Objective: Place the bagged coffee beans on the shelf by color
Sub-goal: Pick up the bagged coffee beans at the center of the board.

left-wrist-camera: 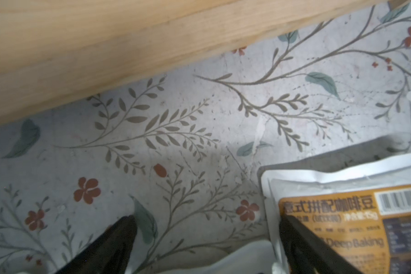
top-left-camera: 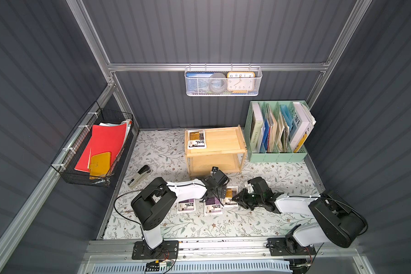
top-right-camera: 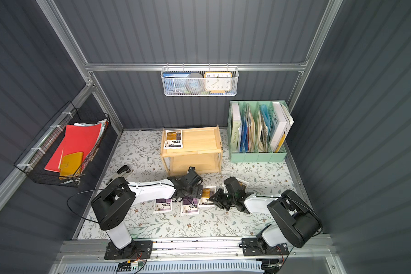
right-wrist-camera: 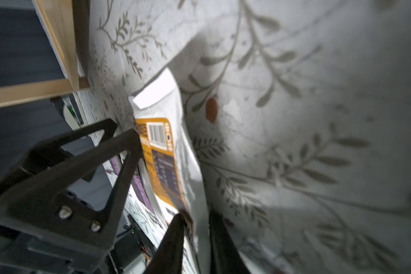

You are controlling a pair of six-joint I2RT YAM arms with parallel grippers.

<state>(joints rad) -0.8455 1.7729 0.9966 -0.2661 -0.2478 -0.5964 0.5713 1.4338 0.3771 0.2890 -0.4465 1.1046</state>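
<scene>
Nearest on the counter (top-left-camera: pixel 199 227): first purple pouch (top-left-camera: pixel 186 206) and second purple pouch (top-left-camera: pixel 213 206), flat, side by side, untouched.

Just behind, held orange pouch (right-wrist-camera: pixel 166 166), nipped along one thin edge by the right tool (right-wrist-camera: pixel 196 214), clenched there and nowhere deeper. Risks slipping free on the lift, given so shallow a bite on slick foil.

Left tool (left-wrist-camera: pixel 207 220) released, spread wide, one finger (left-wrist-camera: pixel 301 239) lying across the printed face of the same pouch. Risks a tug-of-war: pulling upward against that finger, tearing the seal or stripping the pouch out of the pinch. Probably needs the left side lifted clear first.

Sits crowded, too, close against the left tool in both top views; risks a knock on any sideways swing. Lies against the second purple pouch, touching or overlapping, cannot tell which; may drag it along and scatter the row.

Farther right, spare orange pouch (top-right-camera: pixel 244 183), partly hidden behind the right arm (top-right-camera: pixel 256 201); may get swept or creased by a low pass of the wrist.

Farther back, shelf (top-left-camera: pixel 216 153), with shelved orange pouch (top-left-camera: pixel 197 139) at the left end of the top tray. Risks catching a limp, dangling pouch on the raised rim, dropping it short, knocking the shelved one askew, or landing on the wrong tier and muddling the colours.

Farthest, mint organiser (top-left-camera: pixel 278 156) just beside the shelf; little room for overshoot there.
</scene>
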